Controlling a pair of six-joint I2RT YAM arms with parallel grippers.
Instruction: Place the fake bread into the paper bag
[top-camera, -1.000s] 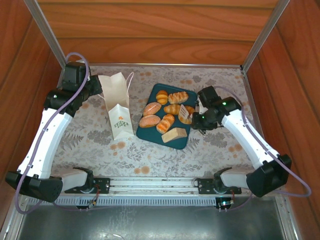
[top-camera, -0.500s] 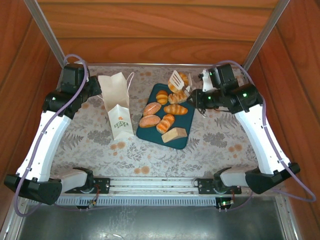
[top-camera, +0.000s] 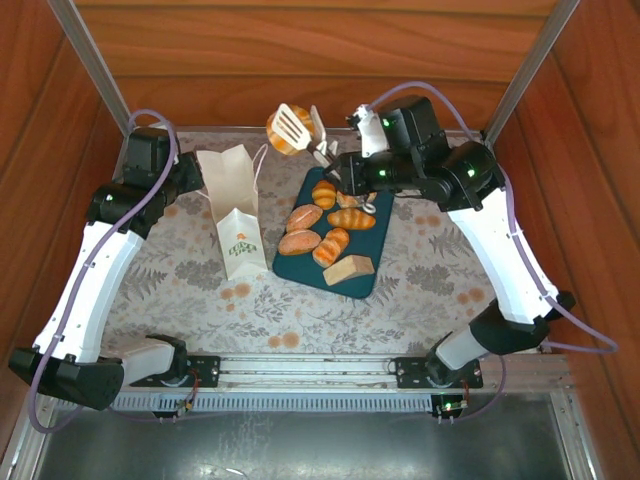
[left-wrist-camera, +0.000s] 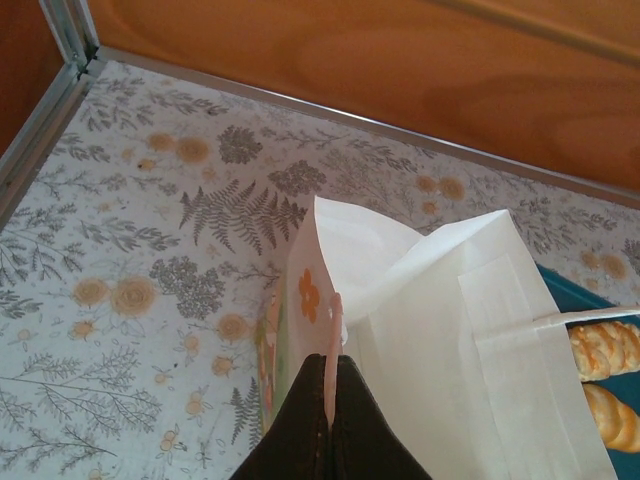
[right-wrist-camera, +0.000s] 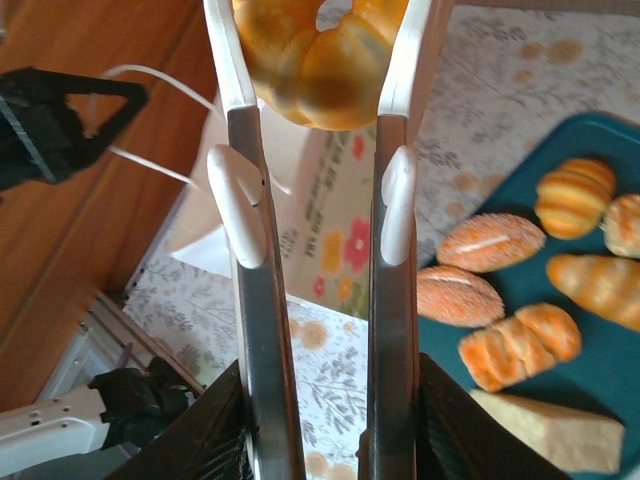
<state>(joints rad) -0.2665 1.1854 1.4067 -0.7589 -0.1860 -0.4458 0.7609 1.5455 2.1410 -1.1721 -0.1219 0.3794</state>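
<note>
**Roll held in tongs beside the bag's mouth**

The right end effector (top-camera: 343, 168) was clamped on the handles of a pair of tongs (right-wrist-camera: 390, 200). Their white blades pinched a round roll (top-camera: 281, 134) in the air, past the tray's far corner and just right of the open top of the paper bag (top-camera: 236, 215). The left end effector (left-wrist-camera: 330, 420) was closed tight on the bag's cord handle, and the bag stood on the flowered counter (top-camera: 180, 285). The other fake bread (top-camera: 330, 232) and the pale wedge (top-camera: 348, 270) lay on the dark teal tray (top-camera: 379, 240), just right of the bag.
</note>
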